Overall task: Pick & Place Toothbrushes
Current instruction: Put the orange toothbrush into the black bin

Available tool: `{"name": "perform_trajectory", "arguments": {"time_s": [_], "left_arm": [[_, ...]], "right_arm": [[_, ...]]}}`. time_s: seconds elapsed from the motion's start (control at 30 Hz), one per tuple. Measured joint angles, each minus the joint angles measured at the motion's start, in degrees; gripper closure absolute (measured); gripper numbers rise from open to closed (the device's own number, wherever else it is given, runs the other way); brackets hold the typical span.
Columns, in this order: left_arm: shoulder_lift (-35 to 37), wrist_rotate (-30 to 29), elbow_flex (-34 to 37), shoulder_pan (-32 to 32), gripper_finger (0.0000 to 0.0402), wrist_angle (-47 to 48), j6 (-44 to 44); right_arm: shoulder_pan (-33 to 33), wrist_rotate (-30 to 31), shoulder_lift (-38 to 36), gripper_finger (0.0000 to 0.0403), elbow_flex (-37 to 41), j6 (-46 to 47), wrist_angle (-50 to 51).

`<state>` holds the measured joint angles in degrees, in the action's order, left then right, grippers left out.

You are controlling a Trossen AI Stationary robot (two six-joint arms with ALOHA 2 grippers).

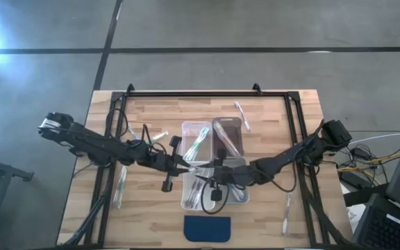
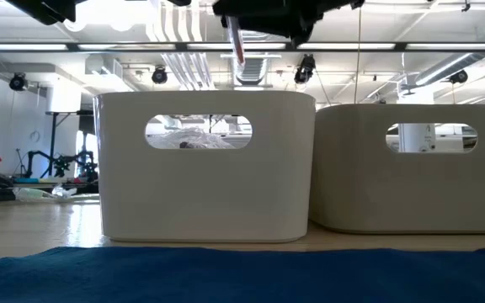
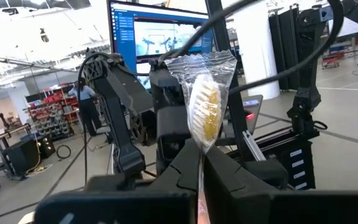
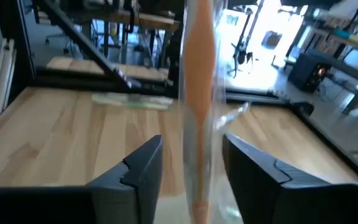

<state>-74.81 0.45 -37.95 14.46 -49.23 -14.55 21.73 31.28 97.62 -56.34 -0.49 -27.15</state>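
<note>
My left gripper (image 3: 201,152) is shut on a toothbrush (image 3: 205,109) in a clear wrapper, with yellow bristles and an orange handle. It hangs in the air over the bins (image 1: 197,189) at mid table. My right gripper (image 4: 191,142) is open. Its fingers stand on either side of the toothbrush's handle (image 4: 197,118), with a gap on each side. In the low view the handle's lower end (image 2: 237,44) hangs under the dark grippers. In the high view the two grippers meet, left gripper (image 1: 185,169) against right gripper (image 1: 205,173). My left gripper pinches the wrapped toothbrush between its two fingers just below the brush head (image 3: 201,165). The fingers come about level from the table's left and lie across the brush. The head stands up past the fingertips. The brush is roughly upright and lifted clear of the bins.
Four bins stand in a block at mid table; the near left bin (image 2: 205,164) and the far left bin (image 1: 196,135) hold toothbrushes. Loose toothbrushes lie at the far side (image 1: 241,115), near left (image 1: 121,187) and near right (image 1: 287,212). A dark blue pad (image 1: 207,228) lies at the near edge.
</note>
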Motion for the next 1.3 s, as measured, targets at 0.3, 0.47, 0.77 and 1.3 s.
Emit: {"name": "perform_trajectory", "arguments": {"time_s": [0.3,0.47,0.77,1.3], "left_arm": [[0.0,0.0,0.0,0.0,0.0393,0.1,0.0],[0.0,-0.1,0.0,0.0,0.0376,1.0,0.8],[0.1,0.0,0.0,0.0,0.0297,2.2,1.2],[0.1,-23.7,0.2,0.0,0.0184,10.2,-6.5]], "right_arm": [[0.0,0.1,0.0,0.0359,0.4,0.0,0.1],[0.0,0.0,0.0,0.0360,0.5,-0.2,0.4],[-0.1,0.2,0.0,0.0356,0.5,-0.2,0.3],[0.2,1.6,-10.6,0.0356,0.5,9.8,23.3]]}}
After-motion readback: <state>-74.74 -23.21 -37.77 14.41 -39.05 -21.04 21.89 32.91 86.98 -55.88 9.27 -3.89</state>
